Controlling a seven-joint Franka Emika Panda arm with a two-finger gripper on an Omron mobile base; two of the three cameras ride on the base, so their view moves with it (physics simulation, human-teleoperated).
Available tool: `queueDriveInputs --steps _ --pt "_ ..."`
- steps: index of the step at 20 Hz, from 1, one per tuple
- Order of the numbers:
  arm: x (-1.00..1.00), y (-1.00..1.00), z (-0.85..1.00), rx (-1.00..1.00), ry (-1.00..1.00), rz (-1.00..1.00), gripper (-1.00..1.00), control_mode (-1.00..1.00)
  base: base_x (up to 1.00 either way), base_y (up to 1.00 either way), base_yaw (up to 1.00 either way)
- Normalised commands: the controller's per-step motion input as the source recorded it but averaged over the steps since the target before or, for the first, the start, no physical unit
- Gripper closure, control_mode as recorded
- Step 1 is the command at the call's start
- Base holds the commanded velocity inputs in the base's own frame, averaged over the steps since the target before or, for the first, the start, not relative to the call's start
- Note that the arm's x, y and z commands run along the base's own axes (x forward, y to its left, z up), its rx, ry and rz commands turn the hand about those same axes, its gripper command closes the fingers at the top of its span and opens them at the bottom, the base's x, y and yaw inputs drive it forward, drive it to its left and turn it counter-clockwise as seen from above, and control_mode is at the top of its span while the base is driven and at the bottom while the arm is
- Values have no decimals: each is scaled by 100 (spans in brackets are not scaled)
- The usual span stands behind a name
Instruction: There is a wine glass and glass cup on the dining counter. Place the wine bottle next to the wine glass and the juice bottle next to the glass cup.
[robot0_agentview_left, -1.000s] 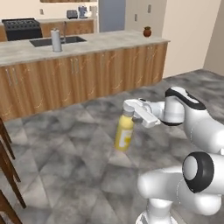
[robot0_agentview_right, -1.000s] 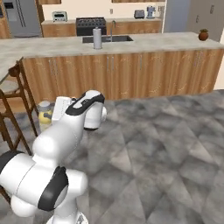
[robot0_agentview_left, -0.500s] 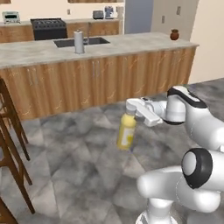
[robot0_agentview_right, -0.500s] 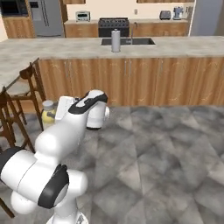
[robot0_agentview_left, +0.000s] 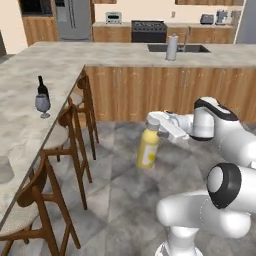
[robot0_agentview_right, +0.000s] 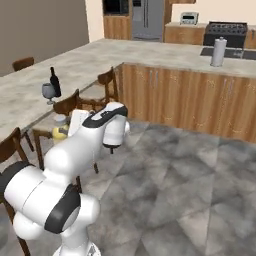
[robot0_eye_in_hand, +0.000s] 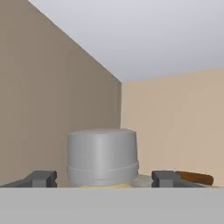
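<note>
left base view gives me the clearest read: my end effector (robot0_agentview_left: 153, 125) is out in front of the arm, above the grey stone floor (robot0_agentview_left: 115, 170), and it is pinching the juice bottle (robot0_agentview_left: 148, 148) at its neck, so the yellow body hangs straight down below the fingers, upright and off the floor. on the hand view the bottle's pale cap (robot0_eye_in_hand: 103, 156) stands right between the two dark fingertips (robot0_eye_in_hand: 40, 178), one on each side of it, with bare walls beyond. from the right base view i see just a bit of the yellow bottle (robot0_agentview_right: 61, 132) past the arm's left side, close to a wooden chair (robot0_agentview_right: 65, 107). the table (robot0_agentview_left: 20, 95) runs along the left of the left base view, well apart from the bottle i am carrying, with a row of wooden chairs tucked under its edge. on it the wine bottle (robot0_agentview_left: 42, 89) stands upright just behind the wine glass (robot0_agentview_left: 43, 104), the two very near each other; i cannot tell whether they touch. a grey curved shape at the table's near left edge is too cut off for me to name.
</note>
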Motion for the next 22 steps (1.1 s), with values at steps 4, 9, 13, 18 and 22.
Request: queueDriveInputs --steps 4,9,13,18,22 --pt "0 0 0 0 0 0 100 100 5 0 64" --pt "0 0 0 0 0 0 100 100 31 -2 54" --pt "0 0 0 0 0 0 100 100 15 -29 41" --pt "0 0 0 0 0 0 100 100 15 -44 26" --pt "0 0 0 0 0 0 100 100 22 -36 32"
